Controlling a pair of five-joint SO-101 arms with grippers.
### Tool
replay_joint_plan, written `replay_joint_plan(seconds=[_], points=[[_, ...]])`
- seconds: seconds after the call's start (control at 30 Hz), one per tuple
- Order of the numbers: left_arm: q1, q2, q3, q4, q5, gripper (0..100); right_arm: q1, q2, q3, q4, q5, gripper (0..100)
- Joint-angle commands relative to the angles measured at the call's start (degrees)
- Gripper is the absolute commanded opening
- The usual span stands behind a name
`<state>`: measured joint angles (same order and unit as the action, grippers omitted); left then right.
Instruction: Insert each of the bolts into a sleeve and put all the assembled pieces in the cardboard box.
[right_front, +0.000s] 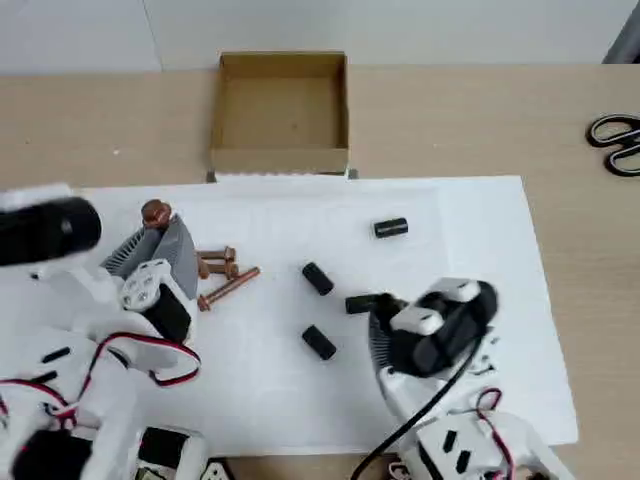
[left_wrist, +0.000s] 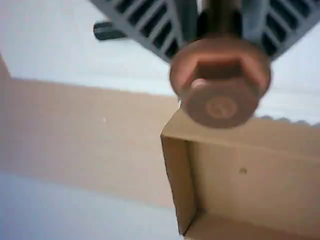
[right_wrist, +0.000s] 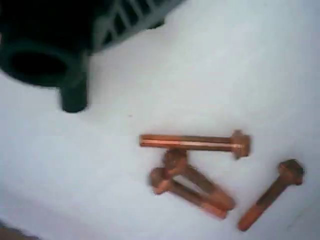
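Step in hand: pairing a first bolt with a sleeve, by my reading; each arm carries one part.
Left end effector (right_front: 157, 228): clamped on a copper-coloured hex-headed metal bolt (right_front: 155, 212). The head sticks out past the grey ribbed fingers (left_wrist: 135, 20) and the shank runs back between them. It sits over the left part of the white paper sheet (right_front: 470, 260), well apart from the other arm.
Right end effector (right_front: 378, 308): appears closed on a short black cylindrical sleeve (right_front: 360, 303), low over the right half of the sheet. The right wrist view looks into the sleeve's open bore (right_wrist: 37, 62).
Loose bolts (right_front: 222, 270): a small heap of copper bolts on the sheet just beside the left end effector, some crossing one another.
Loose sleeves: three more black ones lie apart on the sheet, at (right_front: 391, 228), (right_front: 317, 278) and (right_front: 319, 342).
Cardboard box (right_front: 280, 160): open and brown, on the wooden counter (right_front: 450, 110) at the sheet's far edge; no assembled piece lies in it.
Next move: probably bringing the two held parts together, which calls for the shank and bore to line up. How much free shank the clamp leaves cannot be told.
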<state>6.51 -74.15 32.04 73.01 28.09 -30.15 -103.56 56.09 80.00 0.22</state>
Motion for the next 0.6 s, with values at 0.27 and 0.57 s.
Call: replay_joint_plan(seconds=[0.27, 0.57], points=[[8.44, -19.87, 21.76, -13.54, 11.16, 0, -10.07, -0.13, 12.04, -16.04, -0.26, 0.2], [14.77, -22.42, 26.33, -13.63, 14.33, 0, -17.63, 0.22, 16.00, -20.70, -0.26, 0.2]])
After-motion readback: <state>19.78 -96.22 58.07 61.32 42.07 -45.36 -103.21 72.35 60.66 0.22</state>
